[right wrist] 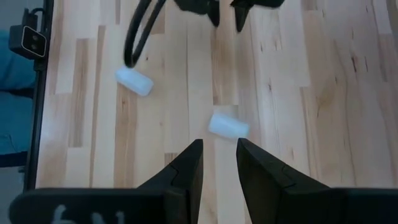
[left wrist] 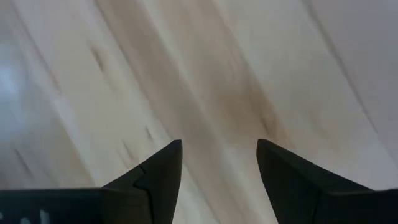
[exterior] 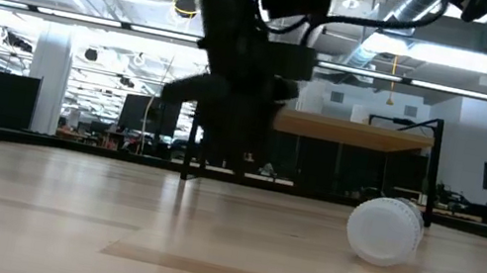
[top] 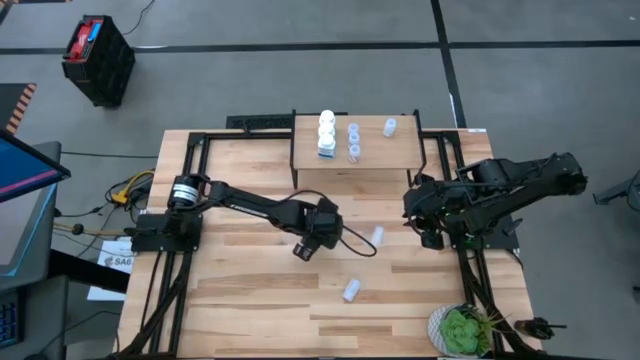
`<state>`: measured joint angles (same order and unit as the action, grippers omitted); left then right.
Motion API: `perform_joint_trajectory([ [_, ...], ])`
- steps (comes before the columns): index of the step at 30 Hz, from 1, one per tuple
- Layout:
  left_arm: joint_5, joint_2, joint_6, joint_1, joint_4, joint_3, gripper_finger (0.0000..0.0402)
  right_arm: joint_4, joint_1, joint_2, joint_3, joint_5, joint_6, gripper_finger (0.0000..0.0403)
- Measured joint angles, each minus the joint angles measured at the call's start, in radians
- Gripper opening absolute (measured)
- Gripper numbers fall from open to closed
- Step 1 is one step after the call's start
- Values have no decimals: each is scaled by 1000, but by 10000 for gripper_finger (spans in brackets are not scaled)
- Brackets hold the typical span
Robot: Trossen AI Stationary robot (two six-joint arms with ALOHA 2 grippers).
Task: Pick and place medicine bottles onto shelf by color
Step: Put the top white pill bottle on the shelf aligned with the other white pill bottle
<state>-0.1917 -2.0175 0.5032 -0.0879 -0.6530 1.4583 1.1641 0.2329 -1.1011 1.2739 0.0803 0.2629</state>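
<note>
Mid-sort at the workbench: the left gripper (top: 305,250) hangs over the middle of the tabletop (top: 240,310), its fingers (left wrist: 161,171) spread apart with only bare wood between them. The right gripper (top: 432,238) waits near the tabletop's right edge, its fingers (right wrist: 186,165) parted a little and holding nothing.

On the shelf (top: 400,155) at the back, white bottles (top: 326,133) stand bunched toward the left, three blue bottles (top: 353,140) beside them, and one more blue bottle (top: 390,126) apart toward the right. Two bottles lie on their sides on the tabletop: a near bottle (top: 351,290) toward the front and a far bottle (top: 377,236) between the two grippers.

Judged from here, the step in hand is fetching a fallen bottle. To do it well, the left gripper should line its fingers across the bottle's round body, not its ends, and come down low before closing, since a bottle on its side may roll.

The high view alone shows the shelf's sorting. The low view shows one fallen bottle (exterior: 386,231) resting on the wood, while the right wrist view shows both.
</note>
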Motion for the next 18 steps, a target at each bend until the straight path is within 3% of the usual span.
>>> perform_joint_trajectory([
  [5,30,56,-136,-1,-212,-1,194,-47,0,0,-20,0,39,120],
  [11,335,101,-215,-26,-269,-48,194,-91,-7,0,-165,55,153,120],
  [18,295,155,-280,-56,-371,-136,194,-246,-34,-1,-358,82,596,120],
])
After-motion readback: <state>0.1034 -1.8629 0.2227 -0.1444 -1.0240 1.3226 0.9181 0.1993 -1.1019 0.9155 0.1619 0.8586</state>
